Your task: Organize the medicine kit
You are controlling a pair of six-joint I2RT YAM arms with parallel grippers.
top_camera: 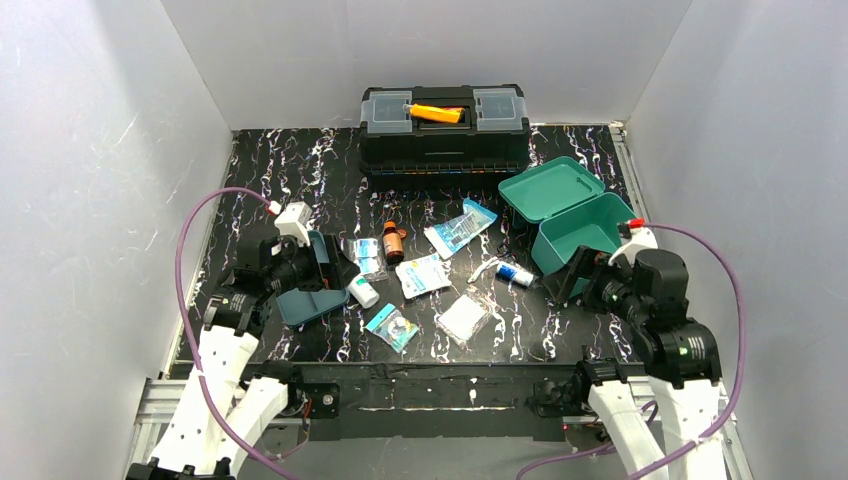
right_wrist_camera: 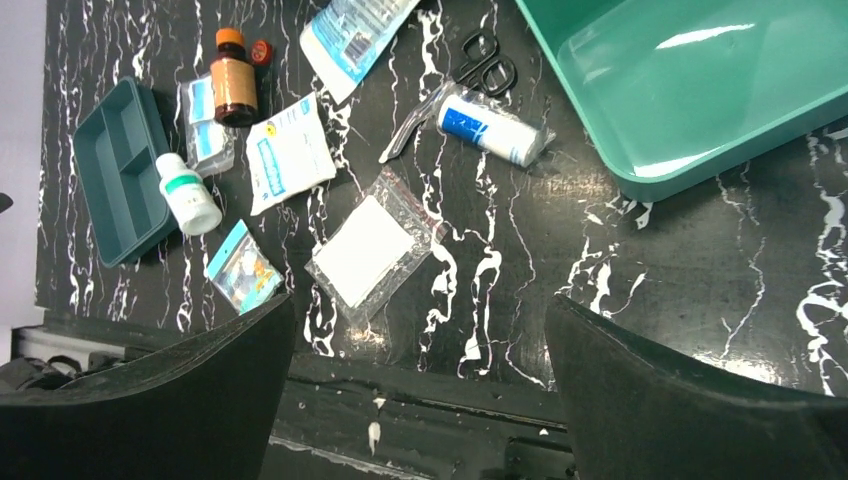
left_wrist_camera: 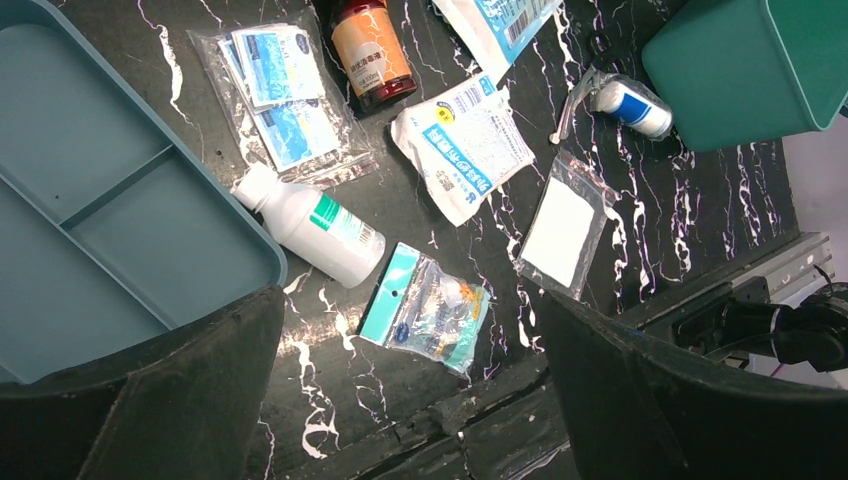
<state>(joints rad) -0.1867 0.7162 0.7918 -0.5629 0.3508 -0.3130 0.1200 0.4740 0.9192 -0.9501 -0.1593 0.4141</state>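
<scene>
Top view: the medicine kit (top_camera: 583, 238) sits on the right side of the desk (top_camera: 300, 170), with its lid (top_camera: 550, 188) open behind it. Its inner tray (top_camera: 305, 295) is out and lies at the left, well apart from the kit, under my left arm. The left fingers (left_wrist_camera: 170, 400) are spread wide with nothing gripped. The right fingers (right_wrist_camera: 180, 390) are the same, wide apart and holding nothing, just in front of the kit.

Only the top view shows the black toolbox (top_camera: 445, 135) at the back, the orange tube on top of it and the kit's lid.

The left wrist view shows the tray's dividers up close. A white bottle (left_wrist_camera: 312, 227) lies on its side just beside the tray rim. A teal-carded packet (left_wrist_camera: 425, 310) lies below the bottle, between my fingers.

The right wrist view looks into the kit's open body. It is also the only view where I can make out the small black scissors (right_wrist_camera: 488, 62), near the kit wall and beside a bagged blue-and-white roll (right_wrist_camera: 490, 125).

Loose items lie between the tray and the kit:
- a brown bottle (top_camera: 393, 243), lying flat
- a clear bag of blue sachets (top_camera: 368, 255)
- two printed pouches (top_camera: 423, 275)
- a white gauze pad in a zip bag (top_camera: 465, 318)

I can't read the labels in any view.
</scene>
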